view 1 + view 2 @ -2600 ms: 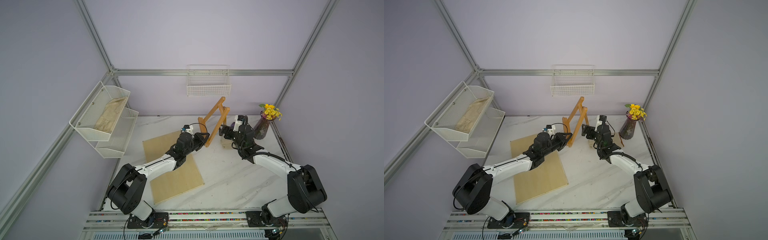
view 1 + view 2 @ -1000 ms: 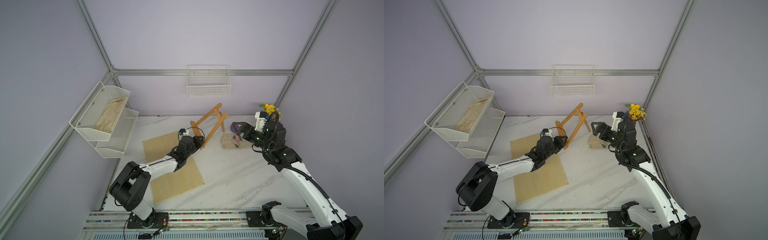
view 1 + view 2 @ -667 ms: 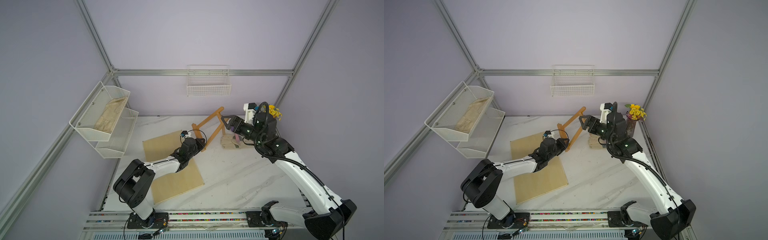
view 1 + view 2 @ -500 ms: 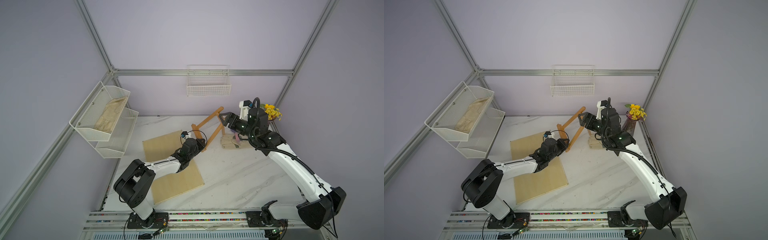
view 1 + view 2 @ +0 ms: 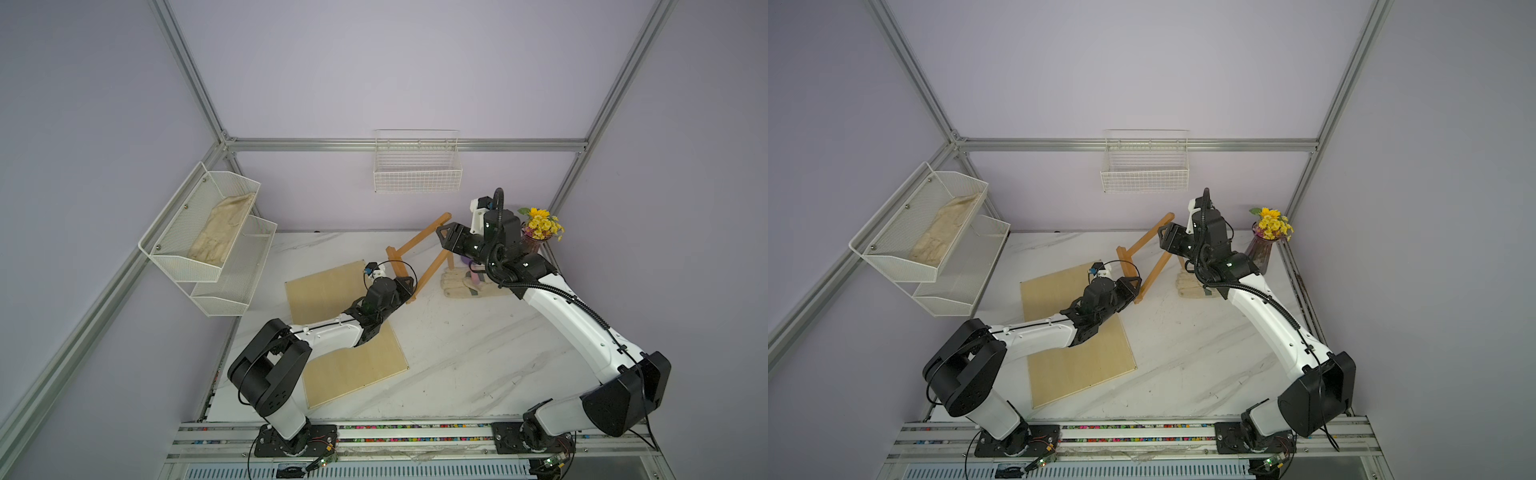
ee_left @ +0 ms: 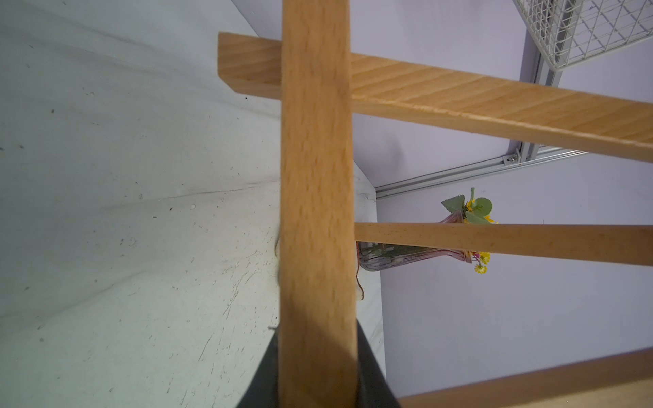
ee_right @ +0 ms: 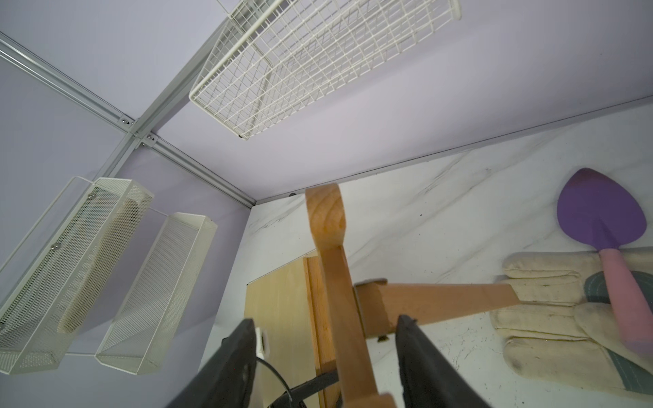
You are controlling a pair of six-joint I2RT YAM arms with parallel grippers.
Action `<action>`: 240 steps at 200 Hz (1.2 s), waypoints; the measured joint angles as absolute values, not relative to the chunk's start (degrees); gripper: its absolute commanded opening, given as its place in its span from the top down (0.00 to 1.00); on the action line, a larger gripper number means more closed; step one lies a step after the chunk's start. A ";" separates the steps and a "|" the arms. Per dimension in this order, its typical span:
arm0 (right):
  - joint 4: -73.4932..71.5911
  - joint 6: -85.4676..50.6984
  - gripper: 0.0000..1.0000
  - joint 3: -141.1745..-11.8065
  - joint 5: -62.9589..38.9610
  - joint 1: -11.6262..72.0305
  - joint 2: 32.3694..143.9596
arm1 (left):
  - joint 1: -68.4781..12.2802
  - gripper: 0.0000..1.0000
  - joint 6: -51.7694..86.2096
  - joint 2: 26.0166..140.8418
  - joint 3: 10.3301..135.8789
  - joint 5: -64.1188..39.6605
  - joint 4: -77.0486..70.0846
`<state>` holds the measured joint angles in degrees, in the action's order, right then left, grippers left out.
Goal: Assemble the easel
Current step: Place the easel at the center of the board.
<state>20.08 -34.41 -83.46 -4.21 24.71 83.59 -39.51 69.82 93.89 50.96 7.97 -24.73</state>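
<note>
The easel, an orange-brown wooden frame, leans tilted over the back middle of the table in both top views. My left gripper is shut on the lower end of one slanted leg, which fills the gap between its jaws. The ledge bar and a crossbar run off to the side. My right gripper is open at the easel's upper end. Its fingers straddle the upper leg with gaps on both sides. The back leg sticks out sideways.
A large pale wooden board lies under my left arm. A cream glove with a purple trowel lies right of the easel. A vase of yellow flowers stands in the back right corner. A wire basket and a mesh shelf hang on the walls.
My right arm swung from over the glove to the easel's top, and its jaws narrowed around the upper leg. The left gripper kept its hold; the easel tilted lower.
</note>
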 measured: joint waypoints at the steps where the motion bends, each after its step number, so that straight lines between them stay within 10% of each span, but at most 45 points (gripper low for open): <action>1: 20.05 -34.39 0.42 -83.46 -4.23 24.71 83.61 | -39.51 1.00 69.82 93.89 50.96 7.99 -24.75; 131: 17.56 -29.08 0.92 -82.85 -5.89 24.03 84.77 | -39.29 0.92 71.99 93.84 50.65 9.02 -25.06; 240: 15.44 -30.79 1.00 -82.04 -10.50 22.70 89.01 | -39.46 0.10 68.03 89.03 46.85 9.91 -21.71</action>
